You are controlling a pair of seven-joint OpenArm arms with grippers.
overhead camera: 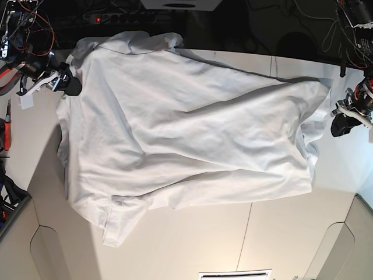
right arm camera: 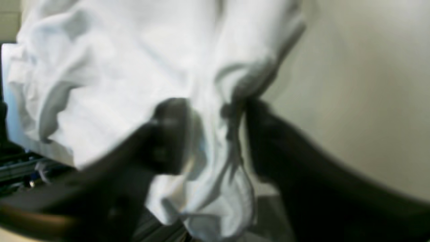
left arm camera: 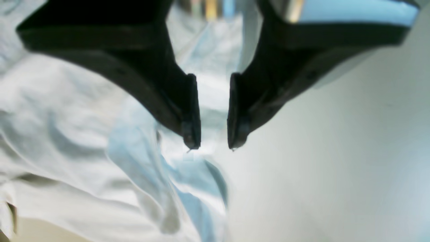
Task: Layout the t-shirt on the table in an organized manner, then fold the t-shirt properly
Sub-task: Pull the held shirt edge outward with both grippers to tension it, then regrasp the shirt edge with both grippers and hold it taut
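Observation:
The white t-shirt (overhead camera: 186,134) lies spread and wrinkled across the off-white table (overhead camera: 233,245), with one sleeve at the lower left and part of the cloth over the far edge. In the base view my right gripper (overhead camera: 70,84) sits at the shirt's upper left corner. In the blurred right wrist view its jaws (right arm camera: 215,134) stand apart, with a fold of the t-shirt (right arm camera: 117,67) between them. My left gripper (overhead camera: 340,126) hovers just off the shirt's right edge. Up close the left gripper (left arm camera: 213,144) is open and holds nothing, with the t-shirt (left arm camera: 67,134) on one side and bare table (left arm camera: 336,168) on the other.
Cables and electronics (overhead camera: 116,17) fill the dark strip beyond the table's far edge. A red-handled tool (overhead camera: 6,131) lies at the far left. Thin dark seam lines (overhead camera: 247,233) cross the tabletop in front of the shirt.

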